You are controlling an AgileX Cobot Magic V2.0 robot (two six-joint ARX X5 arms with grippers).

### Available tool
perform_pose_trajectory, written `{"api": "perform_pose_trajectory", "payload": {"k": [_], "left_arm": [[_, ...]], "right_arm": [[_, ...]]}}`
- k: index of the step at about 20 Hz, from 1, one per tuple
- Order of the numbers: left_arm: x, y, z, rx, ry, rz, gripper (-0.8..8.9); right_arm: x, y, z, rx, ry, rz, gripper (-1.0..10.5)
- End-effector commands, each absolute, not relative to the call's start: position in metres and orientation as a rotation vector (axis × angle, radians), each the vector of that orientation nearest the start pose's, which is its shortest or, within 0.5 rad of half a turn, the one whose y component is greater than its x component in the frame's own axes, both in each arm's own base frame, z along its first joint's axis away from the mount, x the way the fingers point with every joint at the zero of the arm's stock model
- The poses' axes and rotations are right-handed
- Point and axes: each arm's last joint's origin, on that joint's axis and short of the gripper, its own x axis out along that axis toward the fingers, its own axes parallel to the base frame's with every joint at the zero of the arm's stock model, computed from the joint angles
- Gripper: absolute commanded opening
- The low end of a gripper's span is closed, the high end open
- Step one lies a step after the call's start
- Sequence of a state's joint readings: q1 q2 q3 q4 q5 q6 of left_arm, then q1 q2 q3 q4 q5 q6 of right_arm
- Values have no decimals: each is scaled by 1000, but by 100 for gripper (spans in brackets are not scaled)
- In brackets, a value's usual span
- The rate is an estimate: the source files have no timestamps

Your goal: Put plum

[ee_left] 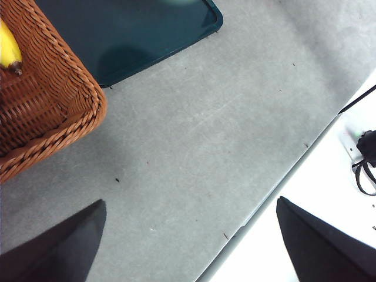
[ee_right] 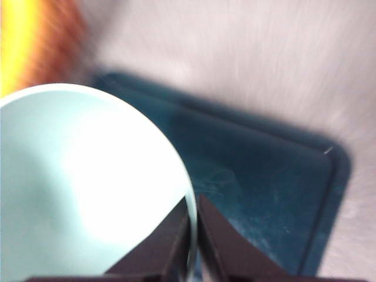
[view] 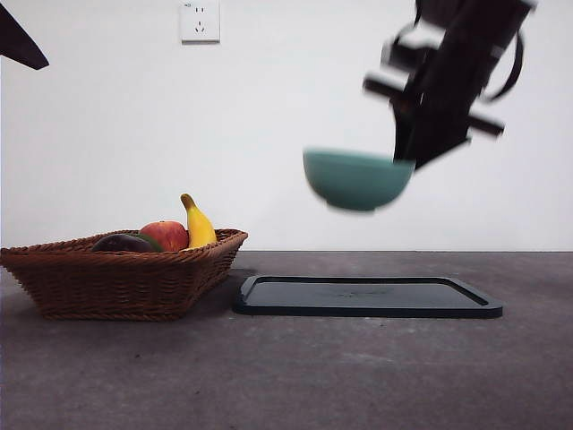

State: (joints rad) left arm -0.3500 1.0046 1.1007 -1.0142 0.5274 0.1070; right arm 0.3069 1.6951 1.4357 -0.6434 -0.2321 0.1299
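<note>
Item 1. Woven brown wicker basket (view: 116, 285), at the left of the table. Contents, as the front view shows them: the glossy dark purple-maroon plum (view: 121, 243) at the near left, a red-and-yellow apple (view: 166, 235) beside it, an upright yellow banana (view: 198, 224) at the right. The plum lies untouched in the basket; nothing holds it.

Item 2. Left gripper (ee_left: 188, 247), idle, high above bare grey tabletop (ee_left: 205, 135) near the basket's corner. Its two black jaws stand wide apart with nothing between them.

Item 3. Flat black rectangular plastic tray (view: 367, 296), just right of the basket, lying on the table, bare.

Item 4. Round teal ceramic bowl (view: 356, 179), in the air above the tray, blurred by motion.

Item 5. Right gripper (ee_right: 194, 226), at the upper right of the front view. Its jaws are closed on the bowl's rim, one inside and one outside.

Status, by judgement: preparation only. The bowl is not yet set down, presumably on the tray. The plum's pickup and placing, likely into that bowl, remain entirely to do.
</note>
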Motion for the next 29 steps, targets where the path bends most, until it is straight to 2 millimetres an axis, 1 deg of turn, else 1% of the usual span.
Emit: {"api": "perform_pose_trajectory", "payload": {"k": [1, 5, 7, 9, 12, 14, 18, 23, 26, 29], "left_arm": [[158, -74, 342, 22, 869, -879, 465], [158, -74, 342, 22, 869, -879, 465], [158, -74, 342, 22, 869, -879, 465], [158, -74, 342, 22, 870, -879, 465], [158, -74, 342, 22, 870, -879, 465], [158, -74, 342, 21, 870, -879, 465], [158, -74, 342, 21, 870, -879, 465], [158, -74, 342, 21, 870, -879, 465], [158, -74, 342, 21, 870, -879, 465], [158, -74, 342, 21, 870, -879, 465]], "right_arm": [[331, 115, 305, 64, 934, 463, 9], [294, 111, 332, 38, 956, 489, 9], [276, 112, 338, 28, 944, 511, 9], [256, 113, 335, 14, 940, 538, 9], [231, 118, 316, -12, 952, 587, 9], [223, 123, 298, -18, 981, 602, 9], [216, 134, 262, -18, 1003, 627, 9], [209, 136, 225, -28, 1060, 627, 9], [210, 136, 209, -33, 1089, 621, 9], [214, 139, 198, -37, 1108, 617, 9]]}}
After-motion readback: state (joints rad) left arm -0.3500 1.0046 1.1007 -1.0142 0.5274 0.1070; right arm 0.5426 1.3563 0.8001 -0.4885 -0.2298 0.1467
